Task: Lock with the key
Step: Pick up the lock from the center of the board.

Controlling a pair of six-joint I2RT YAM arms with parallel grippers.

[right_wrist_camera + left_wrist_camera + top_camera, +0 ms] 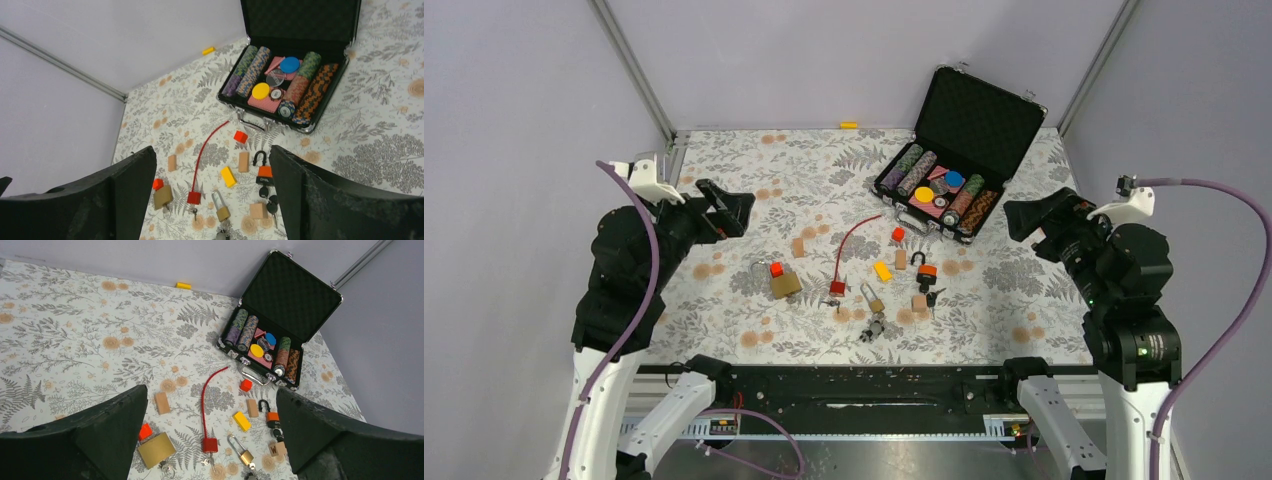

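Several padlocks lie on the floral cloth. A big brass padlock (785,284) (156,450) (163,196) has a key in its base. A red cable lock (837,288) (210,444) (194,197) has a small key below it. A small brass long-shackle padlock (873,299) (245,456) (222,212) and an orange-and-black padlock (925,271) (272,417) (264,172) with black-headed keys (270,201) lie to the right. My left gripper (727,212) (211,390) is open and empty, raised at the left. My right gripper (1027,217) (212,148) is open and empty, raised at the right.
An open black case (969,120) (295,290) (300,20) of poker chips stands at the back right. Wooden blocks (798,247), a yellow block (882,270) and red blocks (897,234) lie among the locks. A small yellow block (849,125) sits at the back wall.
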